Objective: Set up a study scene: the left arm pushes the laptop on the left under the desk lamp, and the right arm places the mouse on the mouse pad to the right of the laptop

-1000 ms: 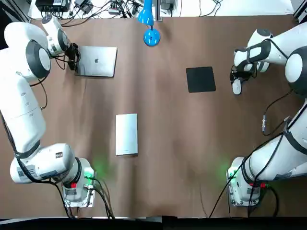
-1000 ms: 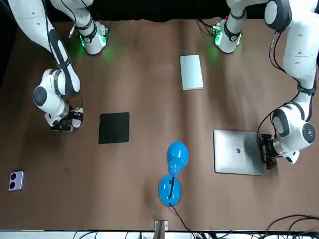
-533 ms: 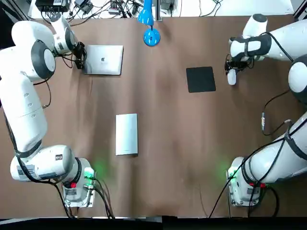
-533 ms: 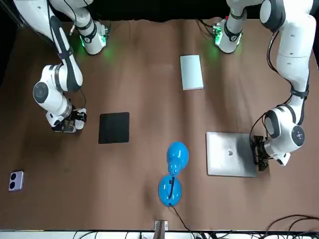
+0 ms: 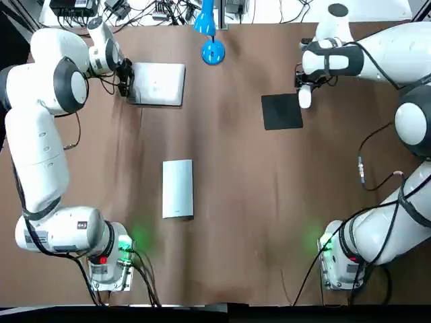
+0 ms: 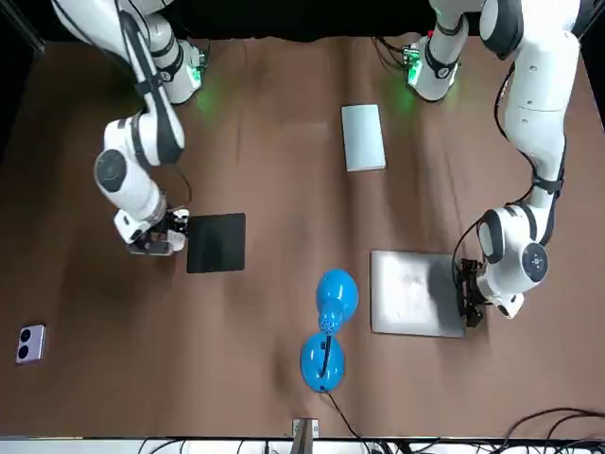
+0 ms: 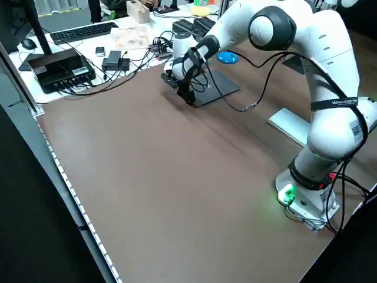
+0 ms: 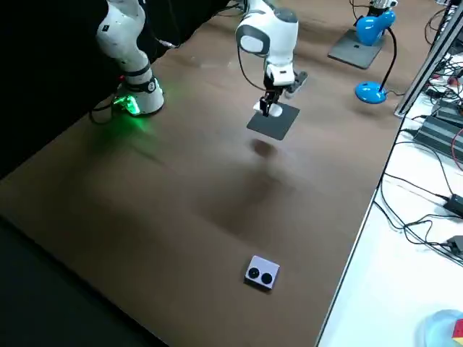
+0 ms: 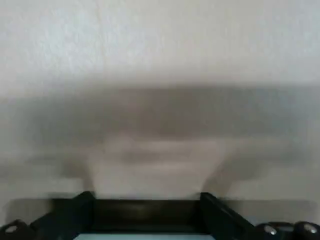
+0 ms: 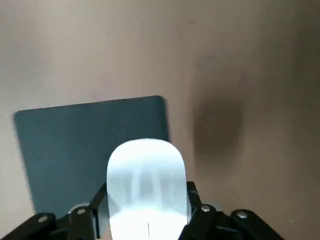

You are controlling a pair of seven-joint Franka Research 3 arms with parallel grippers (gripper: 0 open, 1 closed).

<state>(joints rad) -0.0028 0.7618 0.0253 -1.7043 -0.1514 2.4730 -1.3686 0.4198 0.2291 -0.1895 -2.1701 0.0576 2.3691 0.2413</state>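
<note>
Right hand (image 5: pixel 304 96) grips mouse (image 10: pixel 145 180), right of lamp (image 5: pixel 213 52). Wrist view shows it over the mouse pad (image 10: pixel 75 145) edge. Side view shows it lifted off the worktop (image 8: pixel 181 181). Left hand (image 5: pixel 125 81) is against the laptop (image 5: pixel 159 84) edge, left of lamp. Can't tell if open or closed.

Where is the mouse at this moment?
In the top view, the mouse hangs in the right tool, at the right edge of the mouse pad.
</note>
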